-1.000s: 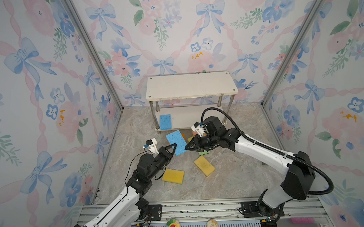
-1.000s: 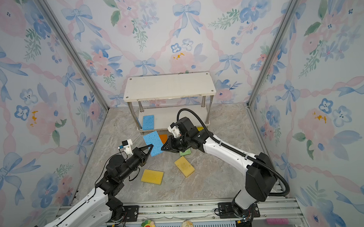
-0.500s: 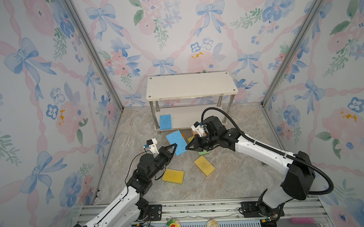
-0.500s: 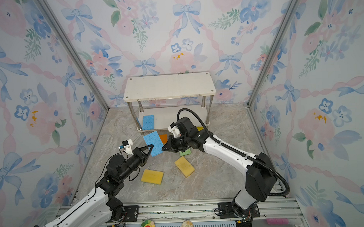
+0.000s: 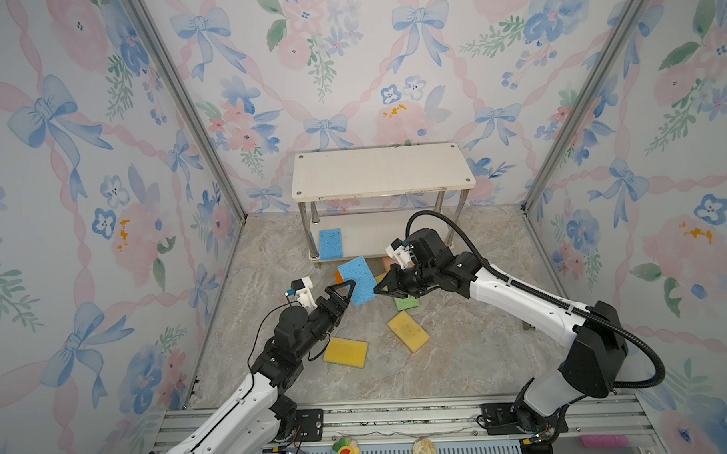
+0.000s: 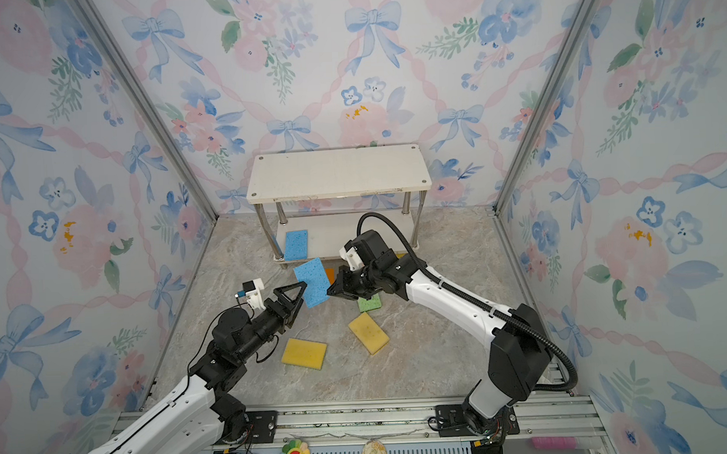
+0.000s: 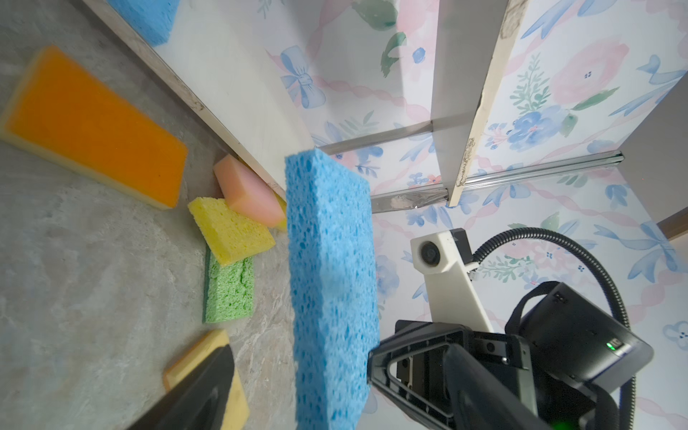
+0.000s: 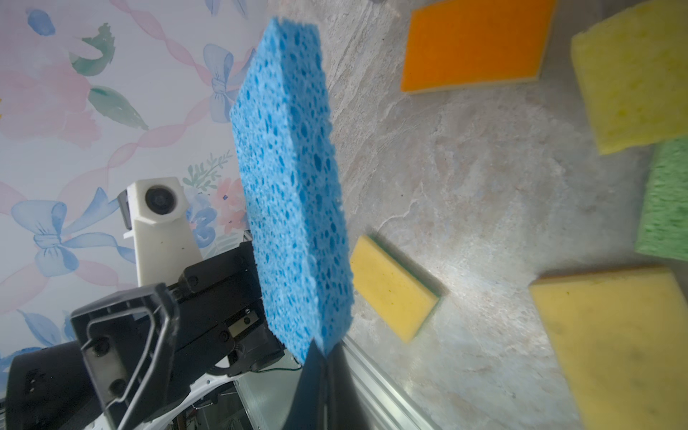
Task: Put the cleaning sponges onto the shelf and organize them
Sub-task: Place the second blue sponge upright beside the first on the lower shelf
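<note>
A blue sponge (image 5: 357,280) hangs in mid-air in front of the shelf (image 5: 380,169), between the two arms. My right gripper (image 8: 323,357) is shut on one corner of it, seen in both top views (image 6: 331,293). My left gripper (image 7: 340,394) is open on the opposite side of the sponge (image 7: 329,279), with floor showing between one finger and the sponge. A second blue sponge (image 5: 330,243) lies on the left end of the shelf's lower board. Orange (image 7: 93,126), pink (image 7: 249,195), yellow (image 7: 231,231) and green (image 7: 229,294) sponges lie on the floor.
Two more yellow sponges (image 5: 345,352) (image 5: 408,331) lie on the marble floor nearer the front rail. The shelf's top board is bare. Metal shelf legs (image 5: 312,234) stand close behind the held sponge. Flowered walls close in both sides and the back.
My left gripper's jaws have opened off the blue sponge. The right gripper stays pinched on it, and the sponge and both arms have barely shifted.
</note>
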{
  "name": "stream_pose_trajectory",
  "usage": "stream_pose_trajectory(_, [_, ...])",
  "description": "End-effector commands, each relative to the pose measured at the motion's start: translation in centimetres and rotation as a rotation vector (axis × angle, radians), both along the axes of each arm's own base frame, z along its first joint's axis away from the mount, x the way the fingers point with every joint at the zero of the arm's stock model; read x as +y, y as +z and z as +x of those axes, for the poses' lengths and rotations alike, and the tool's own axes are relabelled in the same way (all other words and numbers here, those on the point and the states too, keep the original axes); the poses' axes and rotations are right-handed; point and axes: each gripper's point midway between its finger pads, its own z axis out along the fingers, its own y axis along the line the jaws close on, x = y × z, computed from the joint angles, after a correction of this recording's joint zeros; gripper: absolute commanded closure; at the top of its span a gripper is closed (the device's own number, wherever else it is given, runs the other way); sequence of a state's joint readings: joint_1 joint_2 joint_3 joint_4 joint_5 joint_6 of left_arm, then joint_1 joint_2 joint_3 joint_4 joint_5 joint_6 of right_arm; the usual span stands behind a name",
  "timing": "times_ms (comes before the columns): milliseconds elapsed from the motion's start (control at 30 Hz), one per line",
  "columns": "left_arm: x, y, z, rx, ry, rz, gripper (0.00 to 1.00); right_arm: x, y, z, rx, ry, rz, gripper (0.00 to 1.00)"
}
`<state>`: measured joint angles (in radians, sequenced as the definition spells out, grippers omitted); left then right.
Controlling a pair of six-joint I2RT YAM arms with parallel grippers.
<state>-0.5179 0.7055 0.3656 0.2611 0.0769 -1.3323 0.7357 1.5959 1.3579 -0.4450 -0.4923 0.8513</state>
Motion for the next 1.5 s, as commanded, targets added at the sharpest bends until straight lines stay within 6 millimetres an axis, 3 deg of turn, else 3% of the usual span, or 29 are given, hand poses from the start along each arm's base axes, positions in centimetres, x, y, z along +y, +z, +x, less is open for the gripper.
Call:
stream_pose_trajectory(0, [2.6,-0.4,-0.2,0.046,0.099,0.196,0.08,-1.7,-0.6,3.3,0.006,-0.121,-0.033,1.00])
stream_pose_trajectory(100, [4.5,-1.5,-0.8,0.095,0.153,0.235,0.07,-2.6,-0.6,5.5,0.008,-0.200,-0.036,1.00])
stream_pose_trajectory(133, [4.9,-1.6,-1.0,0.098,0.163,0.223,0.07,-2.6,-1.5,6.5,0.023,-0.220,-0.043,1.00])
stream_pose_trajectory(233, [5.8,-2.7,-1.6,0.126,0.180,0.194,0.06,-2.4,-1.7,8.8,0.017,-0.271,-0.028,1.00])
stream_pose_trajectory(600, [7.1,-2.0,-2.7,0.109,0.178,0.157,0.02,1.8,-4.0,15.6,-0.038,-0.341,0.070,1.00])
stream_pose_trajectory(900, [6.5,-2.2,-3.3,0.103,0.123,0.145,0.02,4.8,-6.0,18.2,-0.102,-0.289,0.110,1.00])
stream_pose_trajectory(1233, [6.0,-2.0,-3.5,0.110,0.073,0.162,0.02,5.5,-8.1,20.4,-0.090,-0.265,0.116,1.00])
stream_pose_trajectory(1467, [6.0,-2.5,-3.5,0.124,0.065,0.163,0.02,5.0,-8.4,21.4,-0.087,-0.257,0.109,1.00])
